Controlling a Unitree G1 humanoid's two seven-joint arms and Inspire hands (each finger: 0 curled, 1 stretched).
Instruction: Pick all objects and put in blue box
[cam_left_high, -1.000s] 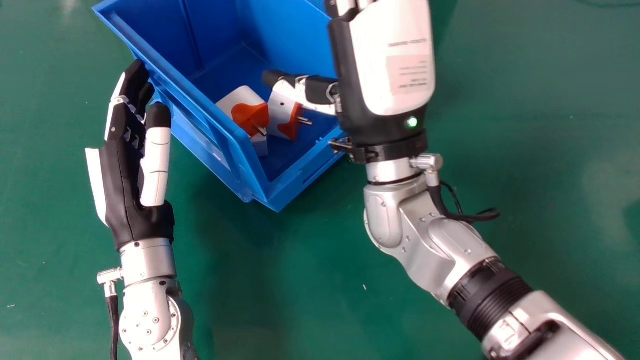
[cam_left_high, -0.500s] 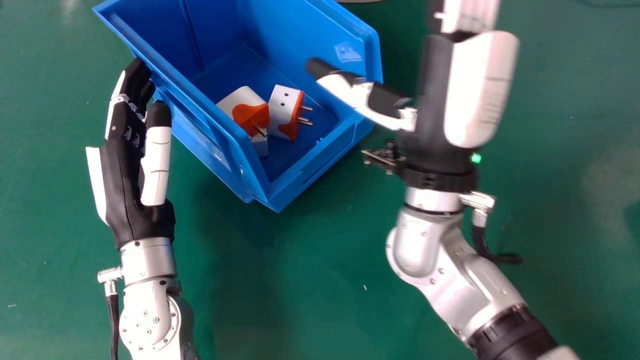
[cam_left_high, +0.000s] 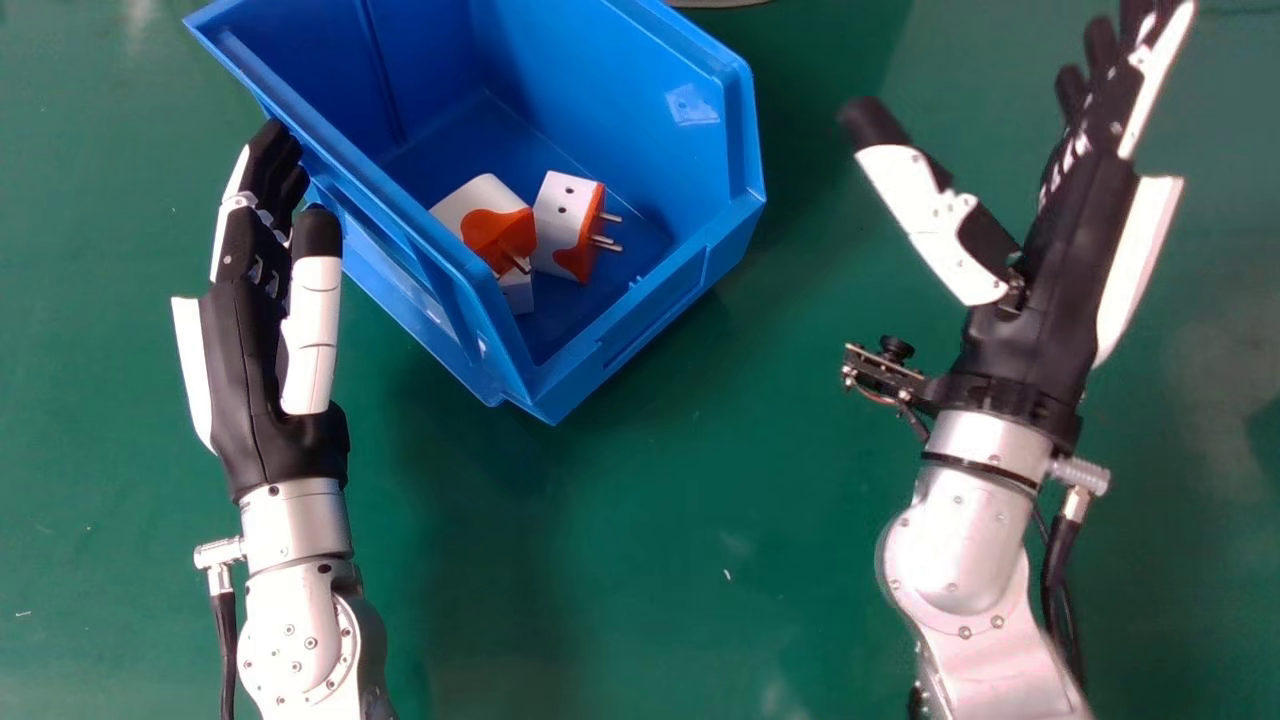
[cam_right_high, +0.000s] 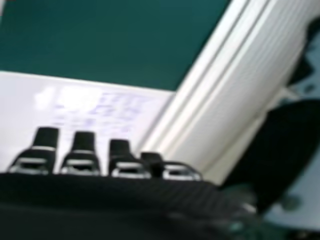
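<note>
Two white-and-orange adapters, the left (cam_left_high: 500, 235) and the right (cam_left_high: 562, 225), were contained side by side in the blue box (cam_left_high: 655, 85), the prongs of the right one being directed toward the robot's right. The box was supported by the green table (cam_left_high: 640, 560). Just beside its outer left wall, the left hand (cam_left_high: 245, 380) was positioned with fingers extended close together. Well apart to the right, the right hand (cam_left_high: 1065, 260) was held above the table, empty, its thumb spread widely from its extended fingers.
</note>
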